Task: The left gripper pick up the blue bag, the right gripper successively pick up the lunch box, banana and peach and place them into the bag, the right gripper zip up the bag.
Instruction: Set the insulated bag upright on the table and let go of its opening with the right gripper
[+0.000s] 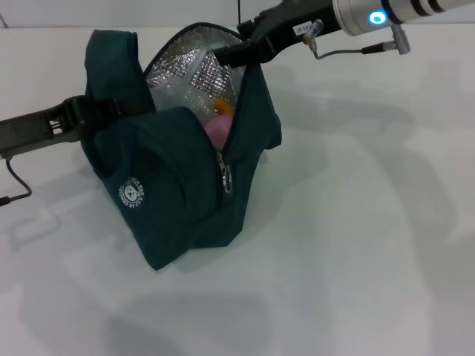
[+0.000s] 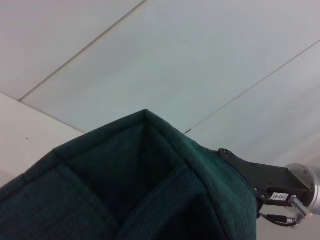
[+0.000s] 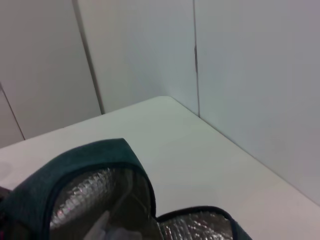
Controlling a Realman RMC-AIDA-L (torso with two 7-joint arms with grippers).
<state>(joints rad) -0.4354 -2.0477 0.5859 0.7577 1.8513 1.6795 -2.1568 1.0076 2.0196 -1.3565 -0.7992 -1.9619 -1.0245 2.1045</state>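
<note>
The blue bag (image 1: 178,185) stands tilted on the white table with its mouth open, showing the silver foil lining (image 1: 185,74). My left gripper (image 1: 100,111) reaches in from the left and is shut on the bag's upper left side. Inside the opening the pink peach (image 1: 218,129) shows, with an orange tip of the banana (image 1: 225,109) just behind it. The lunch box is hidden. My right gripper (image 1: 228,54) sits at the bag's far rim, above the opening. The ring zipper pull (image 1: 227,180) hangs low on the front seam. The right wrist view looks down on the bag's rim (image 3: 85,157) and the foil.
White table (image 1: 356,222) spreads to the right of the bag and in front of it. A thin black cable (image 1: 16,185) loops under my left arm. In the left wrist view, teal fabric (image 2: 150,190) fills the lower part, with my right arm (image 2: 272,182) beyond it.
</note>
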